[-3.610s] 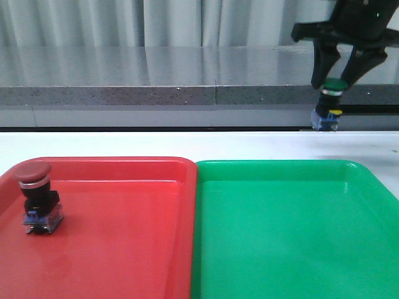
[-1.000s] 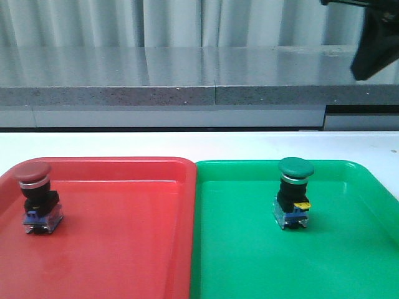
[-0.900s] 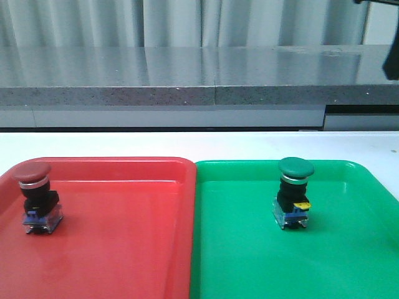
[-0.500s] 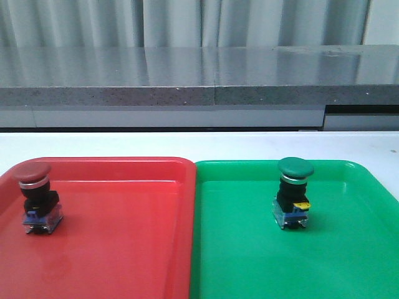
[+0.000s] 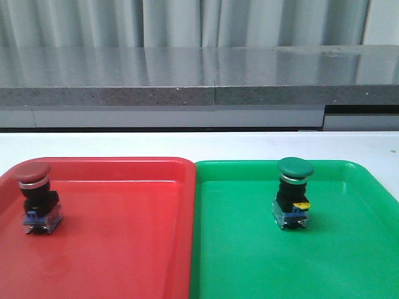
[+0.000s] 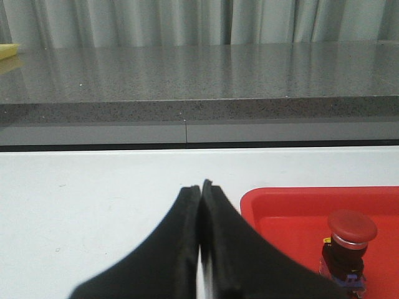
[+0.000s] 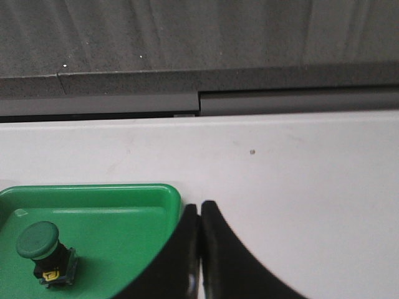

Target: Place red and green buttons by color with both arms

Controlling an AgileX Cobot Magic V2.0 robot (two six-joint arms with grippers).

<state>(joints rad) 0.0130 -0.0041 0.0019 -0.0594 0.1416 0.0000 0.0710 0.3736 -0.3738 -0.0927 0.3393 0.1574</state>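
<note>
Only the fingers show, wrist cams only. Left gripper (image 6: pixel 200 187) – two matte black fingers, broad at the base, curving up to narrow tips, smooth faces, thin pale seam between them. Right gripper (image 7: pixel 199 207) – same black curved pair, rounded tips, no markings or screws visible.

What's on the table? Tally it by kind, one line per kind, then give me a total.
Red buttons: 1, the red button in the red tray
Green buttons: 1, the green button in the green tray
Trays: 2
Total: 4
</note>
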